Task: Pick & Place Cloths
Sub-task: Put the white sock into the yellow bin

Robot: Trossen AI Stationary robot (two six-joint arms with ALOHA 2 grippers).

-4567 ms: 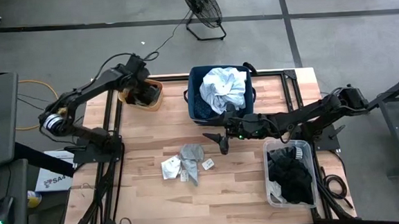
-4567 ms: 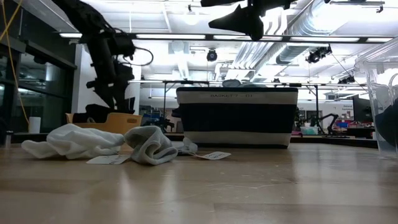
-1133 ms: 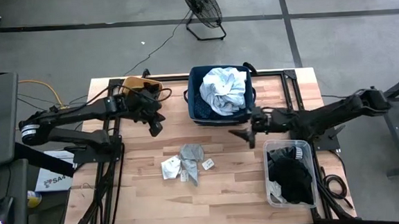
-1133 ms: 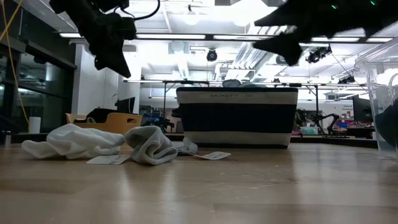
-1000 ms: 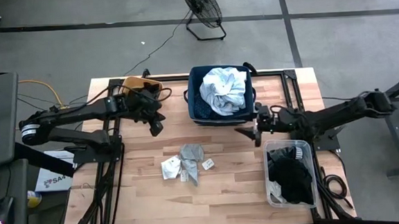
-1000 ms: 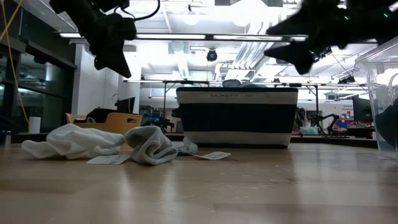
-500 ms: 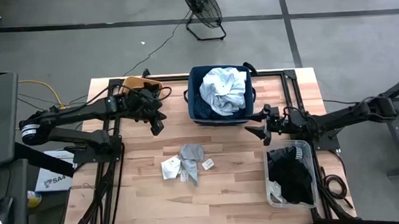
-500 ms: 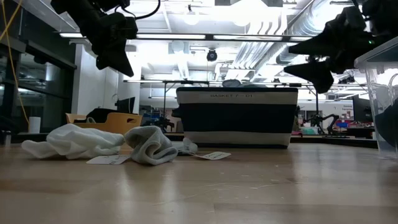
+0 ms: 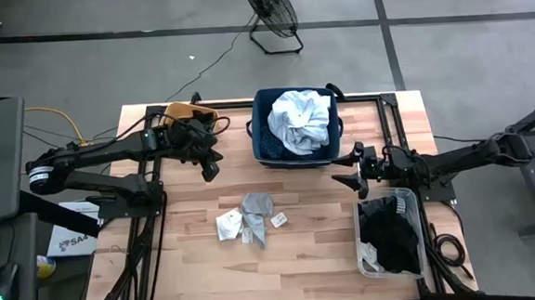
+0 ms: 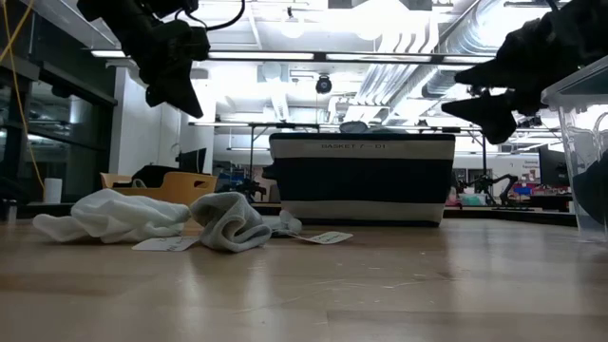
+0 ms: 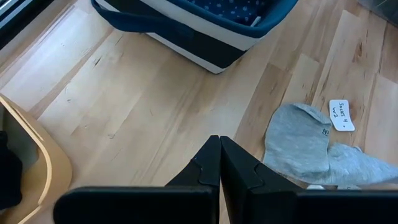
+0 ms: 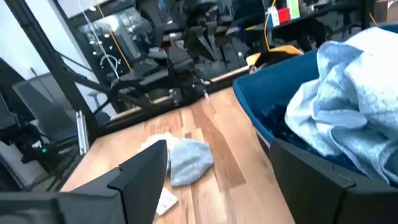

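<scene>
Hovering above the wooden surface [image 9: 181, 258], the left claw [image 9: 210, 170] has its two fingers pressed together with nothing between them, as its wrist view shows plainly. It hangs just off the orange tub [image 9: 183, 111] and to the side of the navy bin [image 9: 261, 148], where a pale blue-white shirt [image 9: 301, 118] sits heaped on a dark-blue patterned shirt [image 11: 239, 9]. The loose cloths still on the surface are the grey-green socks [image 9: 256, 209] and small white pieces [image 9: 228, 224], bunched together near the middle with paper tags beside them. From the left claw this pile lies forward and toward the surface's near edge, close enough that the grey sock fills part of its wrist view; the pile's long axis runs roughly across the surface. The right claw [image 9: 347, 171] stands wide and empty between the navy bin and the clear container [image 9: 358, 221] holding black pieces [image 9: 391, 237], farther from the socks. By my reckoning the left arm is nearer, but must open before descending.
</scene>
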